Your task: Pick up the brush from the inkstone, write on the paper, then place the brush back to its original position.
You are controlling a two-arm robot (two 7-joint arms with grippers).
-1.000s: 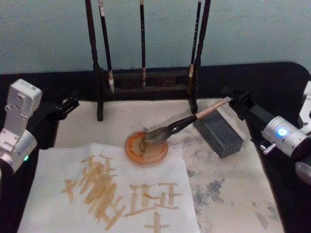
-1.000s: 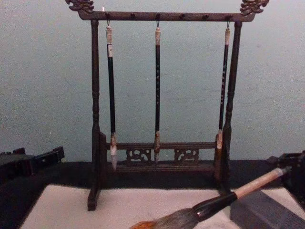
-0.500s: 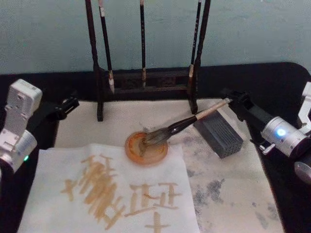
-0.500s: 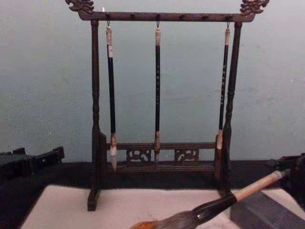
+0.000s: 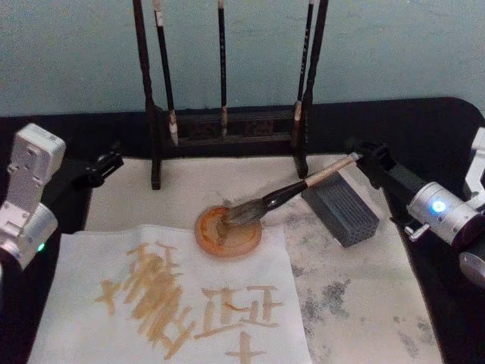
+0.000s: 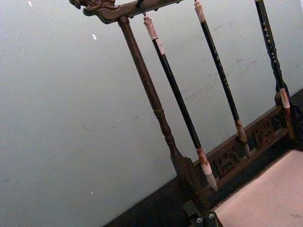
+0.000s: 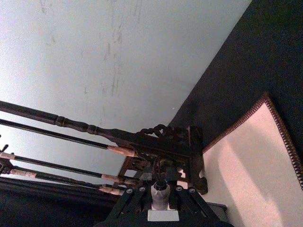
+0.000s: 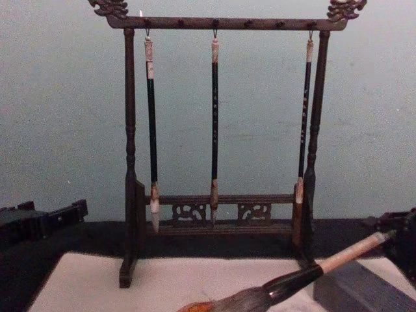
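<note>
Brush (image 5: 284, 195) hardly shifted since half a second back: tuft in orange inkstone (image 5: 235, 240), handle slanting up over grey block (image 5: 342, 206), end pinched in right claw (image 5: 362, 157). Paper (image 5: 83, 258) touching inkstone, already inked. Brush rack (image 5: 227, 121) behind. Left claw (image 5: 106, 163) parked at counter's left.

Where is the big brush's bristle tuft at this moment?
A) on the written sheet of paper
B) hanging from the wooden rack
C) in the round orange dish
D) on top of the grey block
C: the brush lies with its grey-brown tuft in the round orange dish, and its pale handle slants up to the right end effector, which grips its end.
</note>
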